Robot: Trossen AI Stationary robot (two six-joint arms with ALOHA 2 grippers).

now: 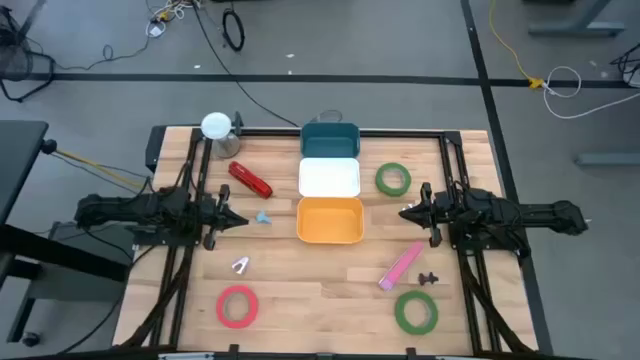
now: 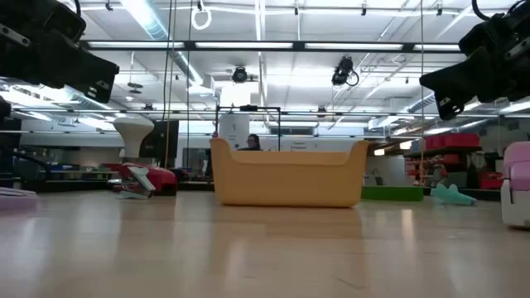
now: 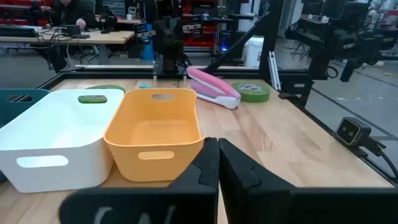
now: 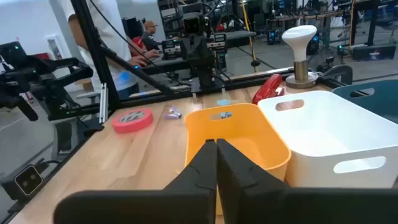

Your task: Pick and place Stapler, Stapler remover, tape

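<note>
1. Nothing is held yet: the left gripper point(image 1: 243, 221) and the right gripper point(image 1: 402, 211) both hover with fingers pressed together and empty, one on each side of the orange bin point(image 1: 330, 221).
2. Taking that bin as landmark, the red stapler point(image 1: 250, 179) lies up and left of it, the pink stapler point(image 1: 400, 267) down and right.
3. The red tape point(image 1: 237, 306) sits well down-left; one green tape point(image 1: 393, 179) up-right, another green tape point(image 1: 415, 311) down-right.
4. The small metal piece point(image 1: 241, 265), probably the staple remover, lies left of the bin, near the left gripper.
5. Judged best: spread the fingers wide before descending, straddle a stapler across its narrow width, then lift straight up.
</note>
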